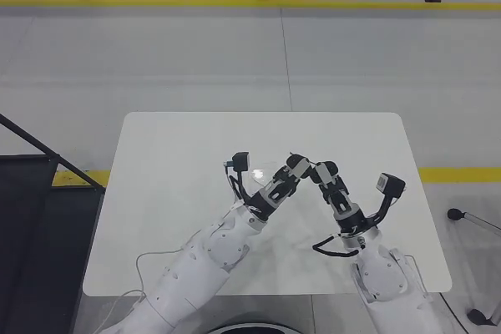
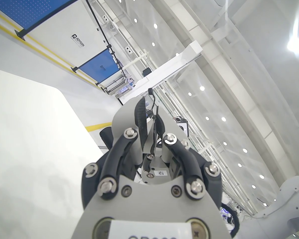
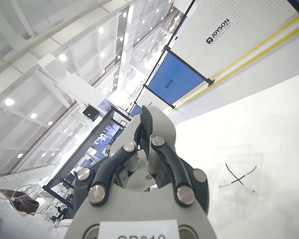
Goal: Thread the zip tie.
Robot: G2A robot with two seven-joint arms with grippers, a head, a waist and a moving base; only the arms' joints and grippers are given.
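Both arms meet above the middle of the white table (image 1: 184, 150). My left gripper (image 1: 294, 161) (image 2: 149, 111) points upward and is shut on a thin black zip tie (image 2: 152, 105). The tie's small head sticks out beyond the fingertips. My right gripper (image 1: 319, 171) (image 3: 145, 116) stands tip to tip with the left one. Its ribbed black pads (image 3: 147, 123) are pressed together, and I cannot tell whether anything is pinched between them.
A clear plastic box (image 3: 239, 155) (image 1: 263, 167) holding several black zip ties (image 3: 236, 179) stands on the table to the left of the gripper tips. A black-framed rack (image 1: 21, 192) sits off the table's left edge, and a black stand (image 1: 472, 219) off its right.
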